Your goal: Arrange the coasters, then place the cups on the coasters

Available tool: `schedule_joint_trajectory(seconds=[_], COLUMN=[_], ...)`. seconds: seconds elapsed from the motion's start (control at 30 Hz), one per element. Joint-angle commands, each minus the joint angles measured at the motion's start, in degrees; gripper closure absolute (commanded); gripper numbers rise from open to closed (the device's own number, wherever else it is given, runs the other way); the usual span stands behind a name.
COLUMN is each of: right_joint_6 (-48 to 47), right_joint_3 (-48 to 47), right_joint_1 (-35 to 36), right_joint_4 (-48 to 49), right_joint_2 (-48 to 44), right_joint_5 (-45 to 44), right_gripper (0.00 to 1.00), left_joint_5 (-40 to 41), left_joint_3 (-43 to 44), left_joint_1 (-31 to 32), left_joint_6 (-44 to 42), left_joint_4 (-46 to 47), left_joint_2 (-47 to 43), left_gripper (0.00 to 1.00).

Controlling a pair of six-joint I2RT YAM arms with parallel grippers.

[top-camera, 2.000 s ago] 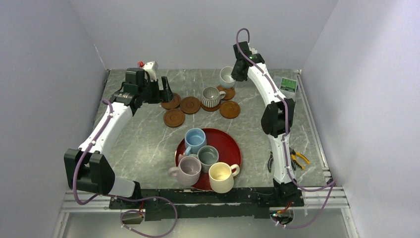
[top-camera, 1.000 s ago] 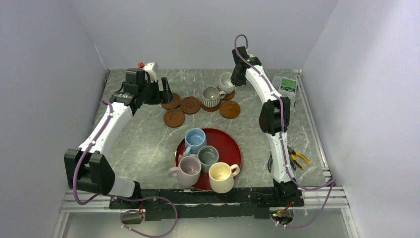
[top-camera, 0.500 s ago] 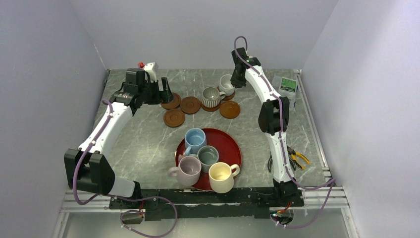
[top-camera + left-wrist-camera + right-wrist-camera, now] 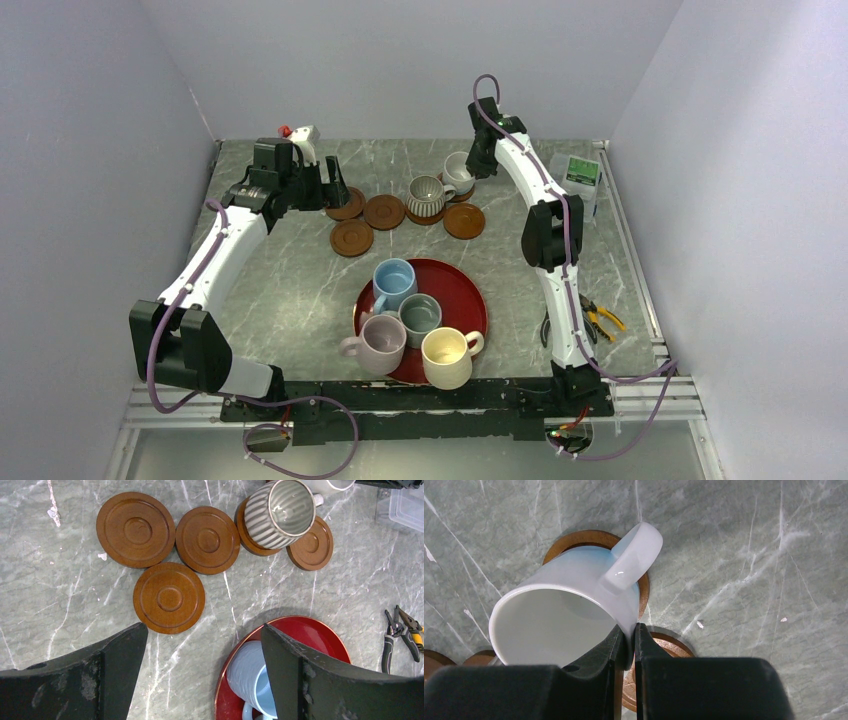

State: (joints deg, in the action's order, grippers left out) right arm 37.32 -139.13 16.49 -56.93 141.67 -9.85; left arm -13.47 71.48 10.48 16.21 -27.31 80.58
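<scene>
Right wrist view: white cup (image 4: 559, 610) pinched over its coaster (image 4: 579, 539)

The right gripper (image 4: 628, 640) clamps narrowly on the cup's rim at its 5 o'clock, handle toward 1 o'clock. The coaster peeks out from beneath at 12 o'clock; whether the base touches it is unclear. The left gripper (image 4: 204, 630) gapes wide, empty, well apart.

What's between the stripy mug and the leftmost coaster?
An empty coaster sits between the stripy mug and leftmost coaster, seen in the left wrist view.
</scene>
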Motion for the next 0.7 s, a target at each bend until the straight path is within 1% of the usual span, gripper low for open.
schedule_joint_trajectory(seconds=[0.0, 0.3, 0.67], right_joint_6=[0.74, 0.25, -0.12], right_joint_3=[-3.79, -3.52, -3.12], right_joint_1=[-0.40, -0.49, -0.49], right_joint_4=[2.88, 4.04, 5.28], right_joint_2=[-1.35, -1.15, -2.94], right_joint_5=[1.59, 3.00, 3.70], right_gripper=[0.88, 0.75, 0.64], left_joint_5=[0.22, 0.29, 0.47], left_joint_3=[2.41, 2.43, 2.28], left_joint_1=[-0.02, -0.02, -0.02], left_joint_6=[-0.03, -0.12, -0.19], left_joint_4=[0.50, 0.43, 0.59], left_joint_2=[-1.04, -0.95, -1.03], left_gripper=[0.11, 0.10, 0.10])
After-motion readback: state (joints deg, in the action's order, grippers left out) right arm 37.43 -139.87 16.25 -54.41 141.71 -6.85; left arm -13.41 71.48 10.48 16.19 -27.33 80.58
